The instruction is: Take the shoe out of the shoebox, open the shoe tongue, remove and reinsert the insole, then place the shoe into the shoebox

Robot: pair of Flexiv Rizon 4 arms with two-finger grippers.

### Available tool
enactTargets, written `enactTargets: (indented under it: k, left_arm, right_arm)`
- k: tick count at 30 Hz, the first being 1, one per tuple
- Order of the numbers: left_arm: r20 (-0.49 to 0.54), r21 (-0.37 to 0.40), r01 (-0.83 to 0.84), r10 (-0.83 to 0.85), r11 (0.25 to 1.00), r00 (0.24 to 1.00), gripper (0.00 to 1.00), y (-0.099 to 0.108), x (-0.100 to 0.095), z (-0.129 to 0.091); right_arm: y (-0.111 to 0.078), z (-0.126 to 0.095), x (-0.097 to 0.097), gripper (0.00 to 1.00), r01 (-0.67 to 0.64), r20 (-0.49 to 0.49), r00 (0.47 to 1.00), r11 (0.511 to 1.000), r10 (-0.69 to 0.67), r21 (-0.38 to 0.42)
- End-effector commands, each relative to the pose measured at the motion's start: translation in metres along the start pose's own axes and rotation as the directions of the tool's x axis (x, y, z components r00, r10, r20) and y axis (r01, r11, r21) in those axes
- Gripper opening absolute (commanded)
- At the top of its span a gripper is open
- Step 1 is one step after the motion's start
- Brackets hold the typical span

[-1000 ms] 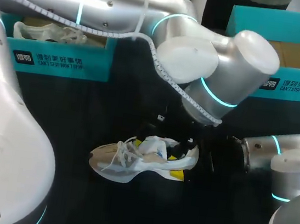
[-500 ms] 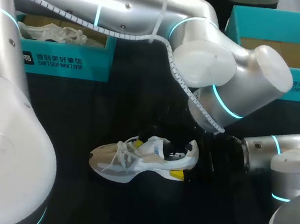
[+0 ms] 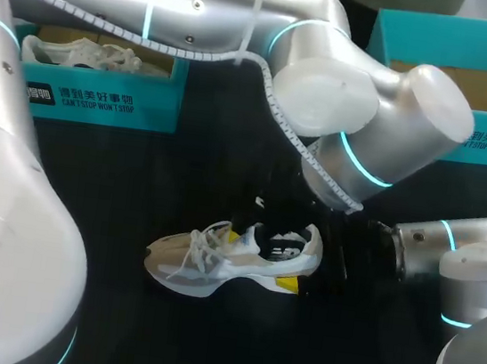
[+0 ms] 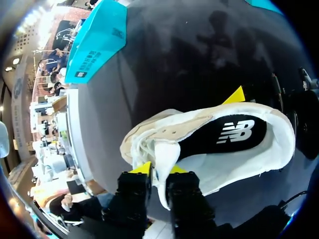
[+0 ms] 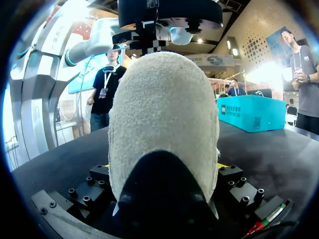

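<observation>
A white and beige sneaker [image 3: 215, 264] lies on the black table, toe to the left. My left arm reaches over it from the left. In the left wrist view my left gripper [image 4: 159, 169] is shut on the white tongue [image 4: 162, 149], one yellow tip on each side of it. The black insole [image 4: 224, 137] shows inside the shoe's opening. My right gripper [image 3: 312, 263] holds the heel from the right. In the right wrist view the fuzzy heel [image 5: 164, 114] fills the space between the right gripper's [image 5: 164, 172] fingers.
A teal shoebox [image 3: 101, 100] with a second shoe [image 3: 81, 53] in it stands at the back left. Another teal box [image 3: 476, 51] stands open at the back right. Bare black table lies in front of the sneaker.
The left gripper has closed on the tongue. The tongue now lies drawn back toward the laces, and the black insole shows. The right arm and the shoe have stayed in place.
</observation>
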State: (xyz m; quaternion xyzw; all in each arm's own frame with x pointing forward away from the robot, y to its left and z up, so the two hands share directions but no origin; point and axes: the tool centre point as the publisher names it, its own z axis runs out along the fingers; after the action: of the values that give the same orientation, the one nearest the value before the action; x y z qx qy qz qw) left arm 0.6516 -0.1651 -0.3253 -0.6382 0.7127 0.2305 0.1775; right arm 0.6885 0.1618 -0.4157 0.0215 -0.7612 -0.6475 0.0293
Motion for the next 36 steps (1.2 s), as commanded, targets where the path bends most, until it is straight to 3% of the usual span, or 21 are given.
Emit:
enactTargets:
  k: [1,6,12,25,36]
  left_arm:
    - [-0.042,-0.006,0.449,-0.449,0.894,0.893,0.00,0.007,-0.013,-0.001]
    - [-0.086,-0.026,0.468,-0.468,0.884,0.880,0.00,0.007,-0.026,0.000]
    - [-0.259,-0.087,0.483,-0.488,0.871,0.834,0.00,0.008,-0.043,-0.001]
    - [-0.485,-0.239,0.407,-0.472,0.882,0.736,0.00,0.010,-0.057,0.013]
    - [-0.581,-0.242,0.386,-0.452,0.890,0.677,0.00,0.012,-0.063,0.041]
  right_arm:
    - [0.000,0.001,-0.001,0.00,-0.001,0.000,1.000,1.000,0.001,0.004]
    - [0.000,0.001,-0.001,0.00,-0.001,0.000,1.000,1.000,0.001,0.004]
    - [0.000,0.001,-0.001,0.00,-0.001,0.000,1.000,1.000,0.001,0.004]
    - [0.000,0.001,-0.001,0.00,-0.001,0.000,1.000,1.000,0.001,0.004]
    - [0.000,0.001,-0.001,0.00,-0.001,0.000,1.000,1.000,0.001,0.004]
